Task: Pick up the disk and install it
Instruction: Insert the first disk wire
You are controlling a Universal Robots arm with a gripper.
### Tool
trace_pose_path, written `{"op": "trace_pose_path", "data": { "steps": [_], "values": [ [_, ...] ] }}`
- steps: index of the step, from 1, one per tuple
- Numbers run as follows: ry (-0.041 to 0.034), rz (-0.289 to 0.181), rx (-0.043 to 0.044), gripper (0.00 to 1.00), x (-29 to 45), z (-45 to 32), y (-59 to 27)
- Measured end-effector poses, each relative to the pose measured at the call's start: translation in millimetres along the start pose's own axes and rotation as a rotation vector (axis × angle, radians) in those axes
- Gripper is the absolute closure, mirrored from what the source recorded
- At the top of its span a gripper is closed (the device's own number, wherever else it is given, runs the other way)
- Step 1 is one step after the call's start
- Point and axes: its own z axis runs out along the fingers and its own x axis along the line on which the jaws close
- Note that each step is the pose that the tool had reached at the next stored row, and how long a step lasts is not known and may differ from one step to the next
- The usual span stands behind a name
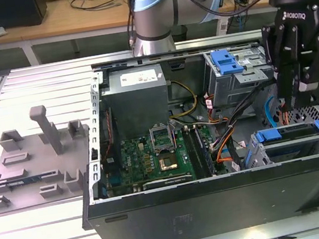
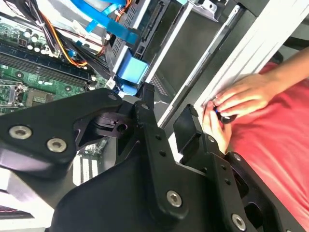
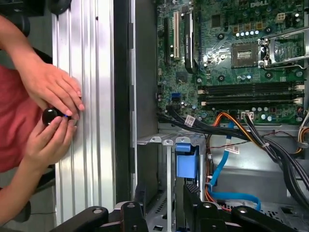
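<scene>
The gripper (image 1: 292, 97) is seen hanging just above the disk (image 1: 290, 137), jaws apart w/ nothing held between them (the gap is plain in both wrist views). The disk is parked in the drive cage (image 3: 153, 141) at the front corner of the black case (image 1: 222, 206), on the exterior view's right, blue carrier rail facing up. Judged to be the retreat-after-install stage, imo. To be done well, the fingers should be lifted clear of the blue rail before anything is closed, and the orange and black cables (image 1: 234, 132) just beside the cage should be avoided, since they'd be snagged easily. The plastic rail was prob a better bite than the drive's smooth silver shell. Materials: cage is thin sheet metal w/ bent tabs, mobo (image 1: 152, 151) is green & densely studded, table (image 1: 32, 85) is ribbed aluminium. A person's hands (image 3: 50, 87) are rested on that ribbing, pinched round a small black round thing (image 3: 49, 116).
</scene>
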Motion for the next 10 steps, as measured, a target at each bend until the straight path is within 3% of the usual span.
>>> {"op": "trace_pose_path", "data": {
  "steps": [6,10],
  "values": [
    [0.0164,0.000,0.0003,0.56,-11.0,-4.3,-2.7],
    [0.0249,-0.003,-0.0032,0.56,-16.4,-6.3,-9.8]
  ]
}}
